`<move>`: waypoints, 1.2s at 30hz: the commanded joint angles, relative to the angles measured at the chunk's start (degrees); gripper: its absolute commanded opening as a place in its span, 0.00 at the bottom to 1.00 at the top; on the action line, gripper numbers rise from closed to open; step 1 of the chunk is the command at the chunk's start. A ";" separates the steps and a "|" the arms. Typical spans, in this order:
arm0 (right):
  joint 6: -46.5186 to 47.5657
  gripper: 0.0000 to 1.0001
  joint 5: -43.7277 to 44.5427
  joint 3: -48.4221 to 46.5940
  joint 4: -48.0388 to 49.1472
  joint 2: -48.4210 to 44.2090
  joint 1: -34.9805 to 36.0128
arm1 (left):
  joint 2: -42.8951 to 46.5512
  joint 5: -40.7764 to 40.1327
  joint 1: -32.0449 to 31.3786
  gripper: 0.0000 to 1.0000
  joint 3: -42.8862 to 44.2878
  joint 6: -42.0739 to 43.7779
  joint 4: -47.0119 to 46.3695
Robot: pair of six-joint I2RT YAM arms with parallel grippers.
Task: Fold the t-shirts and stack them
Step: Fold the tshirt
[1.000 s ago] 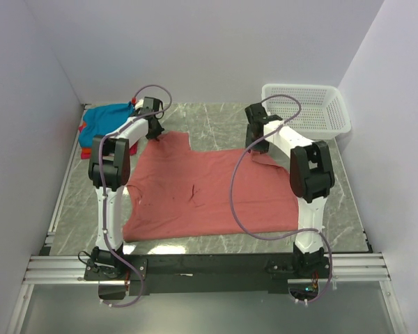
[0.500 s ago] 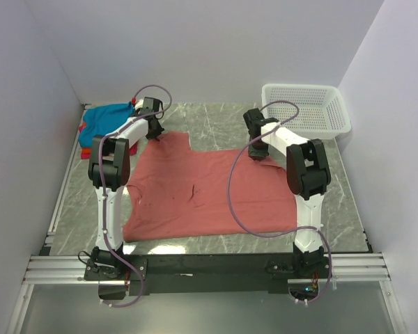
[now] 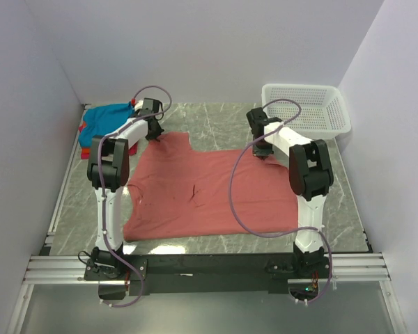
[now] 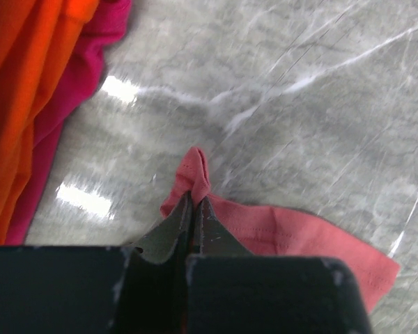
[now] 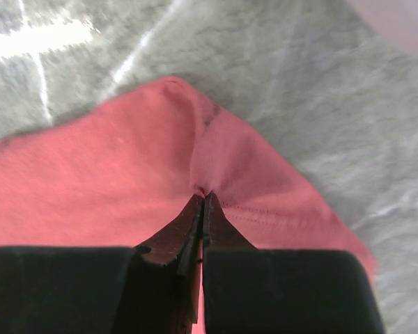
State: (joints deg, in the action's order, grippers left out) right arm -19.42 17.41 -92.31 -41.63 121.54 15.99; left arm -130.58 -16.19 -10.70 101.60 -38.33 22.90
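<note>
grey marble table [image 3: 216, 122], folded shirts [image 3: 103, 117] in teal, orange and red piled far left, left gripper [image 4: 194, 209] pinching a far corner of the pink shirt [image 3: 209, 195], spread flat mid-table, right gripper [image 5: 200, 198] pinching its far right edge, basket [image 3: 306, 108] far right

No text, label, brand mark, number or sign can be read in any view. The salmon-pink t-shirt [image 3: 181, 202] is plain cloth with no legible print or tag. The white mesh basket [image 3: 313, 108] carries no marking clear enough to read.
</note>
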 commanded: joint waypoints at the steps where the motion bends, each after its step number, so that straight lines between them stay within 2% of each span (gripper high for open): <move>1: 5.79 0.00 2.71 1.96 0.14 -6.65 -0.70 | 6.56 -0.60 0.06 0.00 -2.54 0.01 -2.32; 6: 7.29 0.00 2.98 3.71 -1.53 -11.31 -0.78 | 13.41 1.42 -0.02 0.00 -10.89 -0.26 -8.30; 10: 9.57 0.00 1.31 5.39 -1.26 -14.65 -0.78 | 16.14 0.45 -0.02 0.01 -13.26 -0.52 -7.43; 15: 13.53 0.00 4.56 8.72 -1.70 -16.50 -0.78 | 20.10 0.10 -0.55 0.00 -18.01 -2.80 -8.22; 25: 20.55 0.00 5.27 15.05 1.63 -23.26 -0.96 | 30.90 -3.49 -3.27 0.00 -31.63 -7.02 -9.80; 36: 21.97 0.00 7.02 22.96 3.75 -29.33 -0.96 | 43.29 -4.21 -5.30 0.00 -44.45 -11.06 -10.24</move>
State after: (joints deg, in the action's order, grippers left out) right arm 1.39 21.76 -70.87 -39.20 95.39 15.57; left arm -92.14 -18.74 -15.35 60.60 -46.76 13.96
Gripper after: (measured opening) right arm 0.010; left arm 0.023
